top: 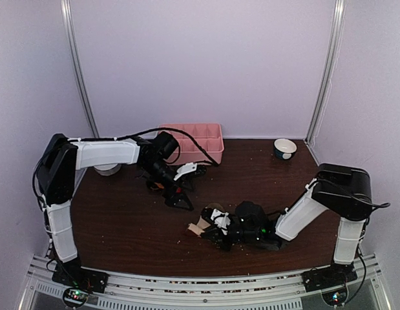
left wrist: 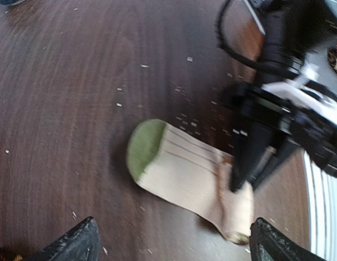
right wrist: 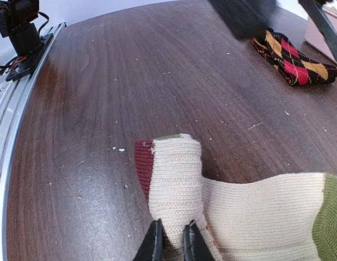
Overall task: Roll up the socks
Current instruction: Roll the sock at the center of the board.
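Observation:
A cream sock (left wrist: 179, 168) with an olive toe (left wrist: 144, 147) lies flat on the dark wooden table. Its cuff end is rolled into a short roll (right wrist: 176, 174), with a dark red patch (right wrist: 142, 163) showing beside it. My right gripper (right wrist: 172, 231) is shut on the near end of that roll, low on the table at front centre (top: 212, 227). My left gripper (left wrist: 173, 223) hangs open above the sock with nothing between its fingers. A black sock (right wrist: 296, 54) with red and orange diamonds lies farther back, near the left gripper (top: 179, 199).
A pink compartment tray (top: 212, 132) stands at the back of the table. A small bowl (top: 285, 148) sits at the back right and a white object (top: 108, 170) at the left edge. The metal rail (top: 200, 284) runs along the near edge. Crumbs dot the table.

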Robot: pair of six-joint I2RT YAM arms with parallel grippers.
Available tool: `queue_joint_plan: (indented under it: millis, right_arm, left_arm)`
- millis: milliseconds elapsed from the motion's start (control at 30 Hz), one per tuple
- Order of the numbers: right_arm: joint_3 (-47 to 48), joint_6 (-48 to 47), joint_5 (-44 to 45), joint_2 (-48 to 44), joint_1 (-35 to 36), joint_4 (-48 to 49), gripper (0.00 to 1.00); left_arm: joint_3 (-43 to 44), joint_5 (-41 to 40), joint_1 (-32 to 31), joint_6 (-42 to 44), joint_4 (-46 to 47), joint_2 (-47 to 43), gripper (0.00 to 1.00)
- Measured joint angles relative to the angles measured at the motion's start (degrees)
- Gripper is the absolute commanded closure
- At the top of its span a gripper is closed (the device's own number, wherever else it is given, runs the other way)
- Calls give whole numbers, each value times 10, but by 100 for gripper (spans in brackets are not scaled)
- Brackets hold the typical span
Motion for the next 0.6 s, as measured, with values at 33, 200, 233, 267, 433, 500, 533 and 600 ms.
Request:
queue_joint_plan:
  millis: [33,200,233,267,433,500,533,600]
  right_arm:
    - [-1,1,-4,2,-1,5,100]
    - [-3,0,-16,5,-2,15,100]
    - [-3,-2,-17,5,-2,14,100]
    - [-3,-4,-19,5,-2,14,100]
    - [11,-23,-26,5,-3,-7,100]
    - [17,-31,-30,5,-4,-19,100]
    - [21,-35,-31,5,-4,-25,100]
    - [27,-38,-33,5,-4,-34,100]
  left_arm:
    - [10,0,-1,-14,16,18,2]
    - [39,-23,-12,-65,76,88,2]
    - [39,-31,-16,-71,83,95,2]
    - [39,-40,-20,-77,89,101,2]
    - [40,-72,-36,-96,124,114,2]
    - [48,-80,-40,-98,128,120,2]
    - [53,-84,-42,-98,130,124,2]
    - [60,-93,-46,-98,135,130,2]
